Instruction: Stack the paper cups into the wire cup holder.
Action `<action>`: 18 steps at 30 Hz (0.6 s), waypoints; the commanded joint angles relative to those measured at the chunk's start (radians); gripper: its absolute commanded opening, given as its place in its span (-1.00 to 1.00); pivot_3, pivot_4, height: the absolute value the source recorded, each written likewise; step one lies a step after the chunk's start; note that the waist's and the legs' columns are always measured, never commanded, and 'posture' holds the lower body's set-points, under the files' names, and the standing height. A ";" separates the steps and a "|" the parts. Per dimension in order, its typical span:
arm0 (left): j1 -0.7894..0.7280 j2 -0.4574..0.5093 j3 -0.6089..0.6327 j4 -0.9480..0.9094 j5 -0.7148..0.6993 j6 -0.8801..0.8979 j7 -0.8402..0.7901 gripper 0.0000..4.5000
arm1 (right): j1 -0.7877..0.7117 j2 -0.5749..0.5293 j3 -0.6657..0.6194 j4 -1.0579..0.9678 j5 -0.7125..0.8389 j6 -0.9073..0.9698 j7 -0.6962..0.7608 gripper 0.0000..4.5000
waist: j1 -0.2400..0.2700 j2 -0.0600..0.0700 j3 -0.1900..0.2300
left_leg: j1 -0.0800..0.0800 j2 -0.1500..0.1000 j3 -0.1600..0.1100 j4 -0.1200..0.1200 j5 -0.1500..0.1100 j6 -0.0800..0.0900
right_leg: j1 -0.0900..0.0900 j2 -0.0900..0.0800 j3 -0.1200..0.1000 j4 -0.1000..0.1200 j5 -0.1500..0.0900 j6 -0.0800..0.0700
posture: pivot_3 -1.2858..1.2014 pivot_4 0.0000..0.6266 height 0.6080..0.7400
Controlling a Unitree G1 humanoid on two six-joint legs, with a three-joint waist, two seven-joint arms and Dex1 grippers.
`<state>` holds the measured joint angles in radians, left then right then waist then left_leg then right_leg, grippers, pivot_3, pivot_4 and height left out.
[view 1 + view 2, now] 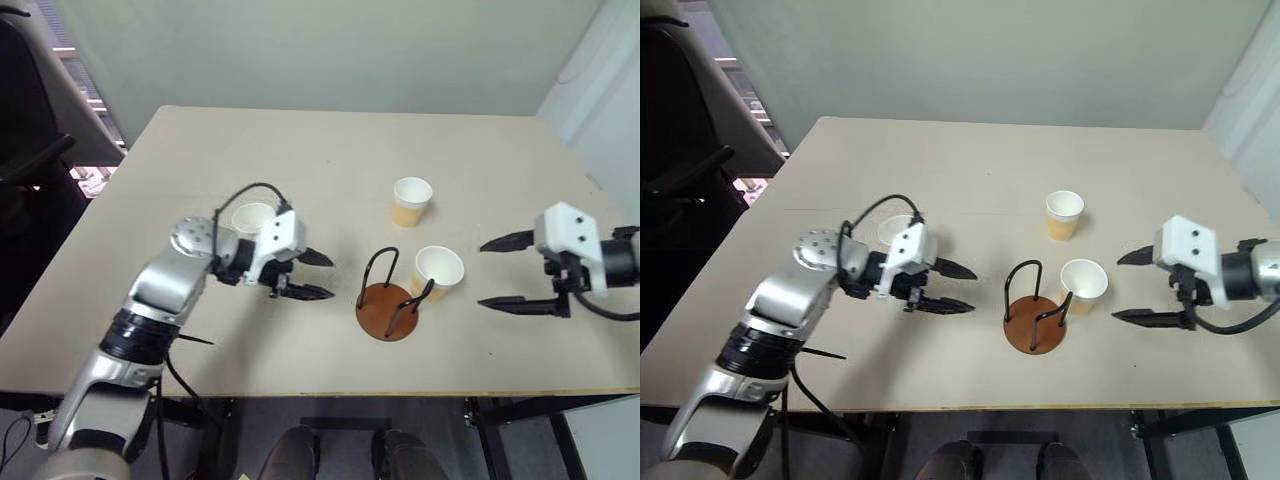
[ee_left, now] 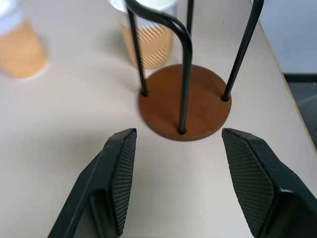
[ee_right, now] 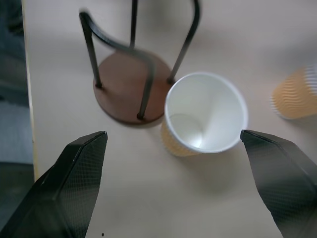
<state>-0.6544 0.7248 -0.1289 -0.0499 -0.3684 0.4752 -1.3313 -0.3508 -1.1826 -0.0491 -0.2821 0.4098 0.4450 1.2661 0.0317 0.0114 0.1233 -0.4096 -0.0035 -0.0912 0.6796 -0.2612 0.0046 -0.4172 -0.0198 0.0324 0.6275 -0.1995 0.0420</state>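
At the beige table (image 1: 300, 150), none of my 3 paper cups has yet gone into the wire cup holder (image 1: 388, 300), so the whole stack is still ahead of me. The holder stands empty near the front edge: a round, smooth reddish-brown disc with 2 thin black wire arches rising from it.

The nearest cup (image 1: 438, 272) stands upright just beside the disc on my right, apparently touching or almost touching its rim; its inside is plain white and its tapered outer wall is ribbed tan-orange. A second cup (image 1: 411, 201) stands farther back, apart from the holder. The third cup (image 1: 252, 217) sits behind my left wrist, only its white rim showing.

My right gripper (image 1: 500, 272) hangs spread wide and empty, aimed at the nearest cup, its black textured fingers (image 3: 74, 173) framing it in the wrist view. My left gripper (image 1: 312, 274) is also parted and holds nothing, pointing toward the holder from the other side.
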 commanded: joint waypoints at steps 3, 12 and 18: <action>0.014 0.045 0.155 -0.108 -0.171 0.110 0.012 0.31 | -0.054 0.042 0.067 0.036 -0.101 -0.066 -0.029 1.00 | 0.001 0.000 0.000 | 0.000 0.000 0.000 0.000 0.000 0.000 | 0.000 0.000 0.000 0.000 0.000 0.000 | 0.03 -0.52 1.00; 0.053 0.048 0.145 -0.180 -0.220 0.182 0.076 0.31 | -0.114 0.114 0.142 0.080 -0.150 -0.105 0.003 1.00 | -0.002 0.000 0.000 | 0.001 0.000 0.000 0.000 0.000 -0.001 | 0.000 -0.001 -0.001 0.001 0.001 -0.002 | 0.03 -0.52 1.00; 0.076 0.057 0.147 -0.186 -0.224 0.194 0.111 0.31 | -0.150 0.158 0.211 0.138 -0.217 -0.160 0.015 1.00 | -0.004 0.000 0.000 | 0.001 0.001 0.000 0.000 0.000 -0.001 | 0.000 -0.001 -0.001 0.001 0.001 -0.004 | 0.03 -0.52 1.00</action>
<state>-0.5810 0.7689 0.0006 -0.2032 -0.5841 0.6649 -1.2327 -0.4812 -1.0260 0.1499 -0.1539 0.2209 0.3158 1.2769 0.0273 0.0113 0.1234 -0.4081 -0.0028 -0.0916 0.6792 -0.2616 0.0035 -0.4174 -0.0206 0.0313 0.6283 -0.1983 0.0378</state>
